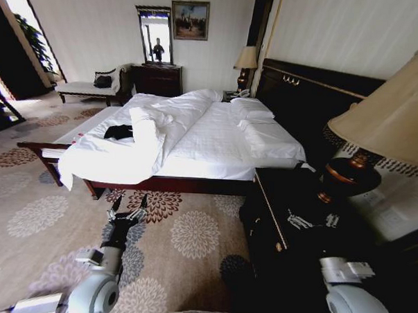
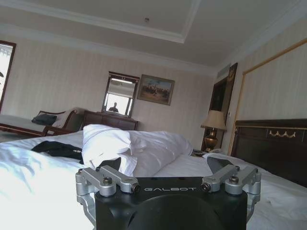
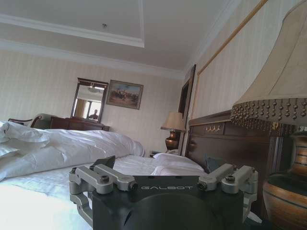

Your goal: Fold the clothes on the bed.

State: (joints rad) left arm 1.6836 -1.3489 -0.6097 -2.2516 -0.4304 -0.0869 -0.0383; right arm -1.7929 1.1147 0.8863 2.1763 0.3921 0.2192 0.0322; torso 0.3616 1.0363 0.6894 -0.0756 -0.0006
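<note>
Head view: crumpled black T-shirt [image 1: 118,132] on rumpled white bed [image 1: 217,139].

A floral carpet [image 1: 192,232] is covering the floor, 1 fringed lamp [image 1: 387,119] is standing on a dark nightstand [image 1: 296,223], and a framed painting [image 1: 190,20] is hanging beside a mirror [image 1: 156,35].

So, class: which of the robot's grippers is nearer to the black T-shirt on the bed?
Left. The left gripper hovers over the carpet just short of the bed's side, below the black T-shirt. The right gripper is above the dark nightstand, farther away.
</note>
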